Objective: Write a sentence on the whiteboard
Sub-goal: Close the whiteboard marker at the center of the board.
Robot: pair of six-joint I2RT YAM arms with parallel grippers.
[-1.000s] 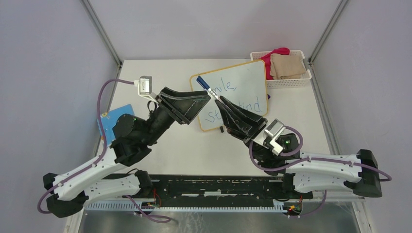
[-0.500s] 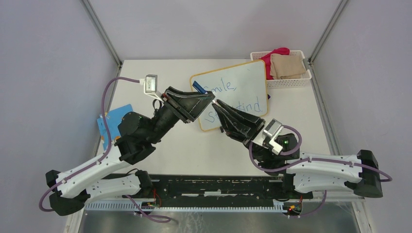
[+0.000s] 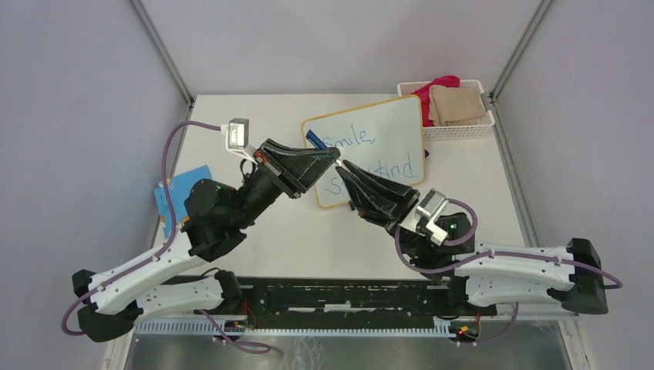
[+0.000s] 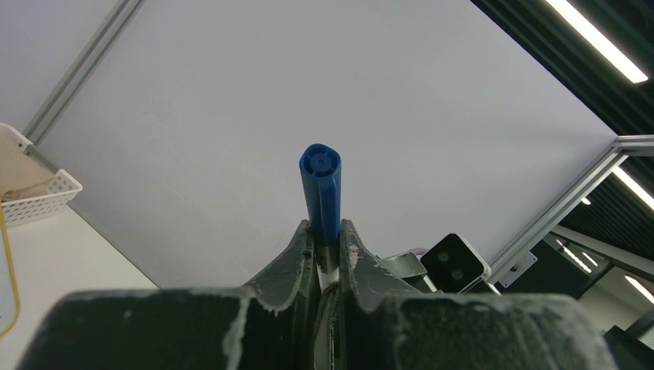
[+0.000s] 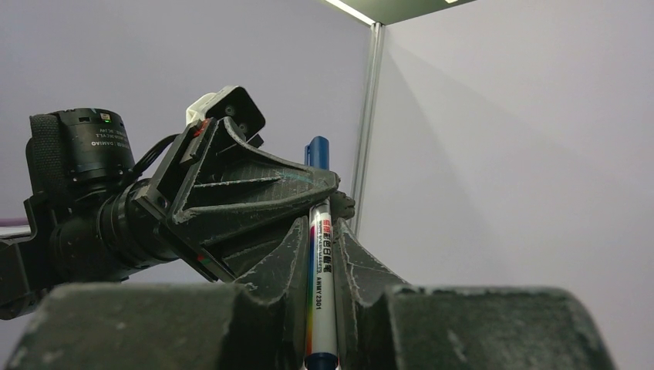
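Closing since a second ago, the left gripper (image 4: 327,231) is now clamping the blue cap (image 4: 321,185), while the right gripper (image 5: 322,223) is gripping the marker (image 5: 320,270). Behind them, the whiteboard (image 3: 389,127) is sitting on the table (image 3: 478,177), showing its sentence (image 3: 362,141).

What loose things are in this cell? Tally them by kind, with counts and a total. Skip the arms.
Whiteboard: 1
Marker: 1
Basket: 1
Cloths: 2, tan cloth and red cloth
Blue card: 1
Total: 6
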